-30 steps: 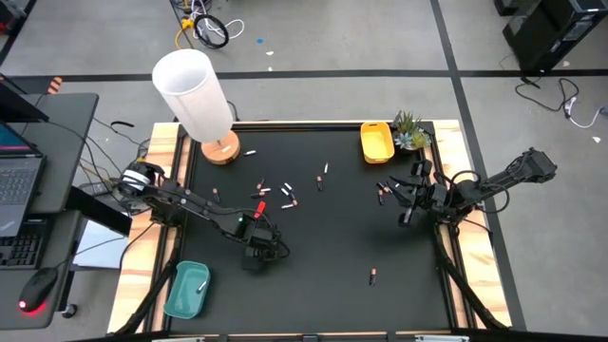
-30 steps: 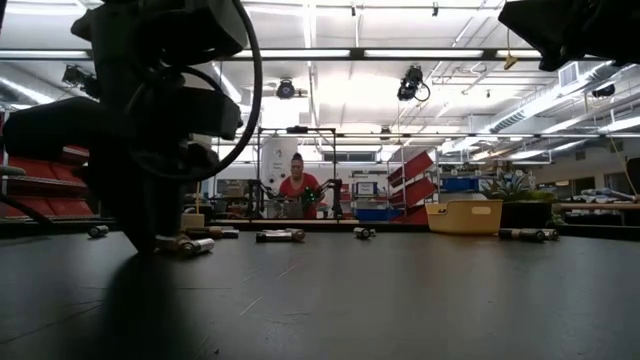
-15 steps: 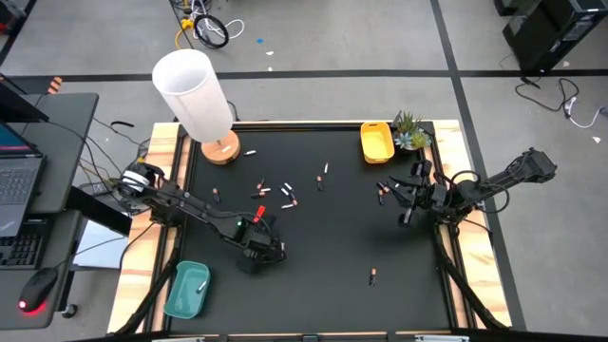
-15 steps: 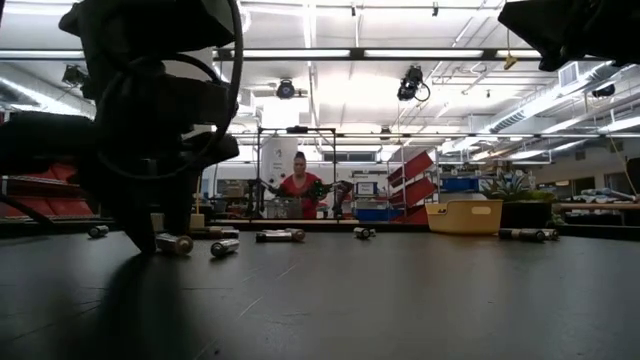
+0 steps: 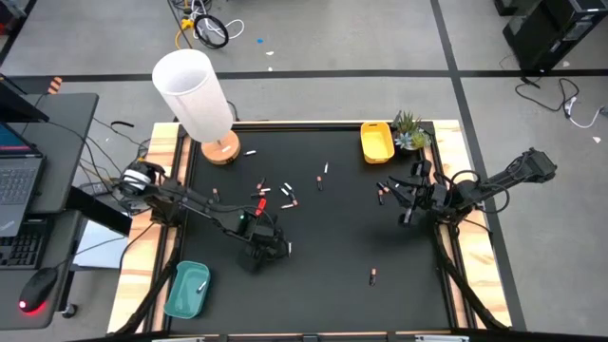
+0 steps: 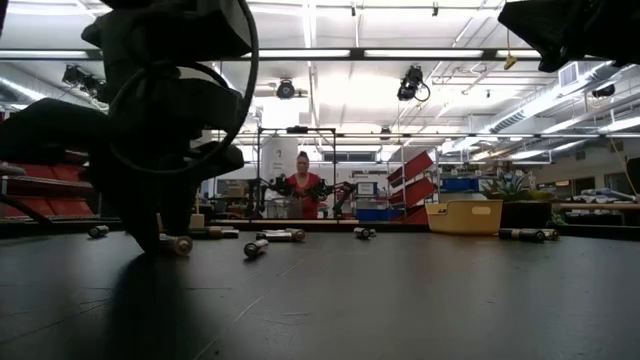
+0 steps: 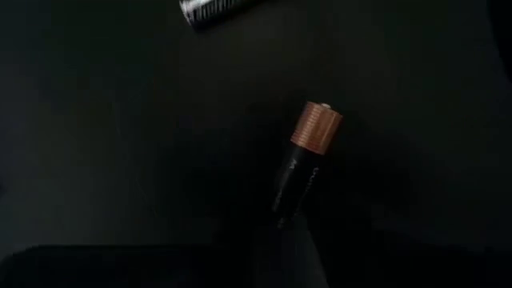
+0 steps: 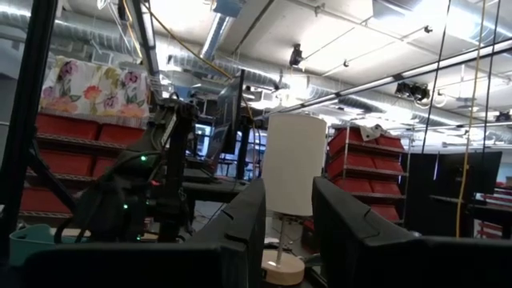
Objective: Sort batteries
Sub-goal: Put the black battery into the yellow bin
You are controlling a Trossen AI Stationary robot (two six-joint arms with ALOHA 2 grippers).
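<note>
We see the table (image 5: 313,285) filling the middle of the high view, with the teal tray (image 5: 186,290) at lower left and the yellow tray (image 5: 376,142) at upper right. The left arm reaches in from the left edge; the left gripper (image 5: 261,249) sits low on the mat, lower left of centre. The right gripper (image 5: 408,199) waits at the right side, fingers apart with a clear gap in its wrist view, holding nothing.

The batteries (image 5: 275,195) lie scattered up-frame of the left gripper, a few more near the right gripper, and one alone at lower centre. The left arm is clearly nearer the main cluster.

In the left wrist view a dark battery (image 7: 306,164) with a copper end lies right below the camera, long axis tilted, copper end toward upper right. A silver battery (image 7: 210,10) lies beyond it at the top edge. We cannot tell whether the left fingers are open or closed; they aren't visible.
</note>
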